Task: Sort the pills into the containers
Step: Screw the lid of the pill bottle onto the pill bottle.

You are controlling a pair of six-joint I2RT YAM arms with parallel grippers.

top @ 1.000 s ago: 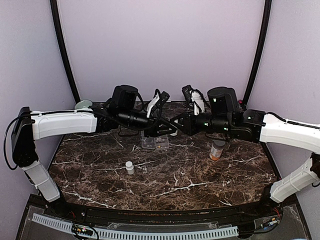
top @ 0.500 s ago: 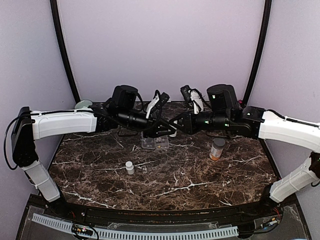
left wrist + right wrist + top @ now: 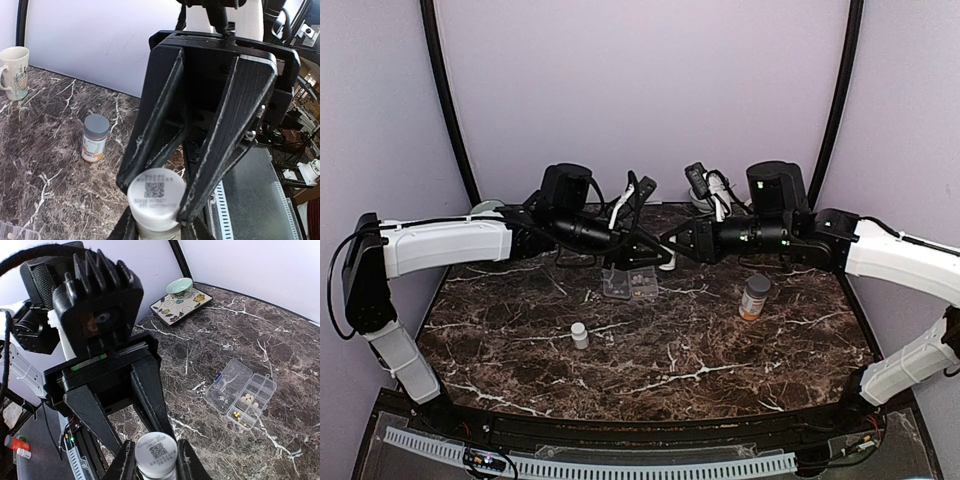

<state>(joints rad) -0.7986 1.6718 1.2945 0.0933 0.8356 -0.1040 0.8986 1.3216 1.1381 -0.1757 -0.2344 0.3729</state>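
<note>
Where both arms meet over the far middle of the surface (image 3: 720, 350), left fingers (image 3: 150, 395) and right fingers (image 3: 240, 115) clamp one small white bottle (image 3: 155, 197). Open pill box (image 3: 265, 385) lies there too; cream pills (image 3: 248, 399) in its compartments.

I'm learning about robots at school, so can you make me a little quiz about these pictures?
1. True or false: the pill box has its lid open.
2. The orange bottle has a cap that is: A grey, B red, C green.
3. What do the left gripper and the right gripper both clamp?
Key: 1 true; 2 A; 3 the white bottle with a square code on its end.
</note>
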